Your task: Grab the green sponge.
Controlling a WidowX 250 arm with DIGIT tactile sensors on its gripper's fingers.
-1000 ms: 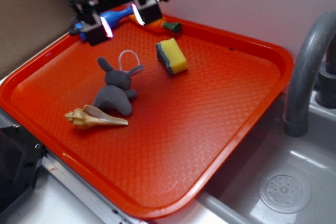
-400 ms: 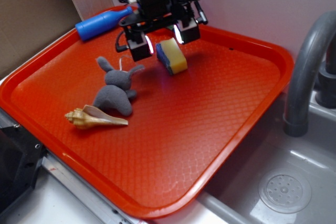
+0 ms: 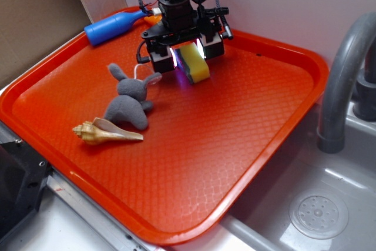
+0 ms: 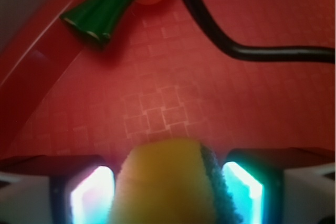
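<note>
Green sponge (image 3: 195,66) sits on the far part of the red tray (image 3: 282,121), right of the grey plush bunny (image 3: 130,99) and nearer than the blue bottle (image 3: 116,26) at the back rim. The claw (image 3: 187,53) is down over it with one finger on each side. In the wrist view the sponge (image 4: 168,184) fills the space between the two lit pads (image 4: 90,195), its yellow foam toward the left pad and its dark green scouring layer toward the right one. A thin sliver of gap seems to remain on each side, so the claw looks open about as wide as the sponge and not yet gripping it; whether either pad already touches the foam is not clear.

The step in hand appears to be the final placing of the claw around the sponge, just ahead of the grasp. The next move likely calls for squeezing the fingers onto the two broad faces, perhaps after settling a little lower so the pads catch more than the top edge, then lifting. Foam gives under pressure, so a firm close should hold it. Beyond the sponge, the toy carrot (image 4: 113,3) lies by the tray's rim, well clear of the fingers, as is the seashell (image 3: 104,131) near the front.
</note>
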